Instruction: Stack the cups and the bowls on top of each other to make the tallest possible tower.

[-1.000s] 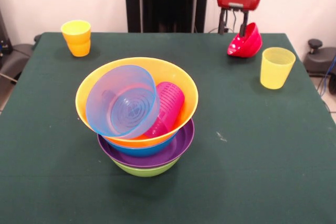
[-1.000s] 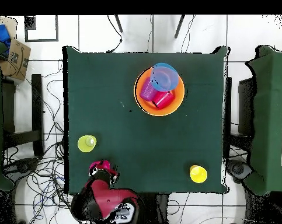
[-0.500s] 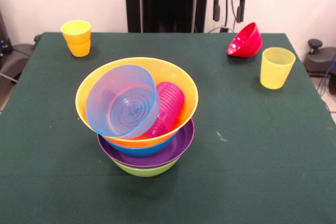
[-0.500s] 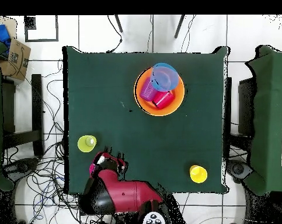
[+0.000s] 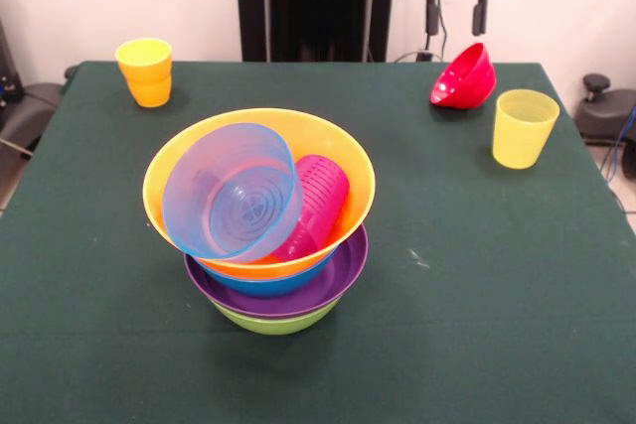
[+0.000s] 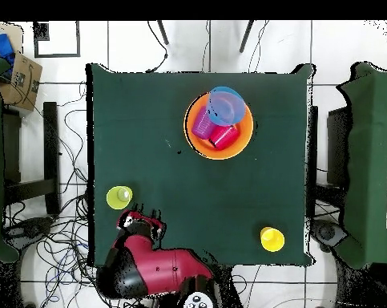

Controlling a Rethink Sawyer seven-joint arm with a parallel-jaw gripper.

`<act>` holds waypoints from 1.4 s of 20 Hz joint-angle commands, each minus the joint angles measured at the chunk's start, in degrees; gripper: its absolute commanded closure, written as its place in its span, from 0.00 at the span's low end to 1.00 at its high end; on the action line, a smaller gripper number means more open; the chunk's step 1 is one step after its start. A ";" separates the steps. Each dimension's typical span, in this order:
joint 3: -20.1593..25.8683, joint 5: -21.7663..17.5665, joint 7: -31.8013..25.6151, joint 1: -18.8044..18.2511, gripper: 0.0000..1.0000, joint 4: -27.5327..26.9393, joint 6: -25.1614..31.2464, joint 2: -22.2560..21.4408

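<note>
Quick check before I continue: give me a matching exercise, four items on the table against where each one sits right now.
Items:
1. translucent blue bowl
2. red-pink bowl
3. pale yellow cup
4. orange-yellow cup

Places:
A. upright at the table's far left corner in the front view
B. tilted on the table below the gripper
C. tipped inside the orange bowl on the tower
D. upright near the right edge in the front view

Pairs: 1-C, 2-B, 3-D, 4-A

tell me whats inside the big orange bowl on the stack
Inside the orange bowl: a translucent blue bowl tipped on its side, a magenta cup lying beside it, and a red cup seen from overhead. The bowl's floor is covered.
</note>
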 commanded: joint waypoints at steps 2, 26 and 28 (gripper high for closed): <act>3.61 -3.13 4.67 1.98 0.00 -0.28 -1.46 5.58; 0.19 -2.57 5.95 5.56 0.00 -4.51 -10.73 16.89; -0.76 -1.30 6.02 7.09 0.00 -5.46 -11.47 18.14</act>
